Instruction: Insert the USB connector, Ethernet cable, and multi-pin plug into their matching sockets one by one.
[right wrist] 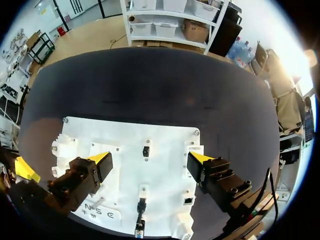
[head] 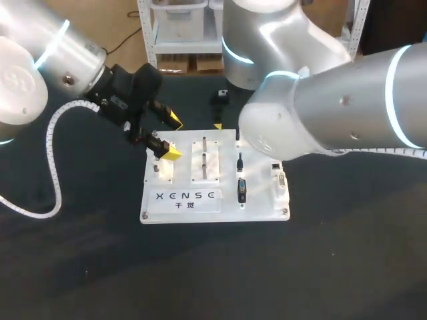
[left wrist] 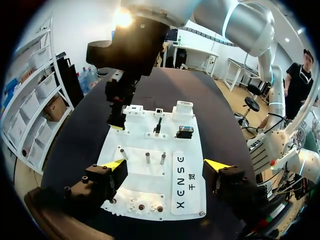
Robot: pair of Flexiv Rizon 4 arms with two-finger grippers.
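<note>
A white socket board (head: 183, 207) lies mid-table. Three black plugs stand in a row on its right part: a small one (head: 237, 135), a slim one (head: 239, 160) and a blue-faced one (head: 241, 190). White sockets (head: 278, 175) sit by its right edge. My left gripper (head: 172, 137) hangs open above the board's left end; in its wrist view (left wrist: 165, 165) nothing is between the fingers. My right gripper (right wrist: 149, 159) is open over the board's far side, above the small plug (right wrist: 146, 151), holding nothing. In the head view its own arm hides it, except for one yellow fingertip (head: 217, 126).
Metal pegs (head: 204, 160) stand in the board's middle, and small gears (left wrist: 141, 206) line the end under my left gripper. My bulky right arm (head: 333, 107) hangs over the board's right rear. Dark tabletop (head: 213, 267) surrounds the board.
</note>
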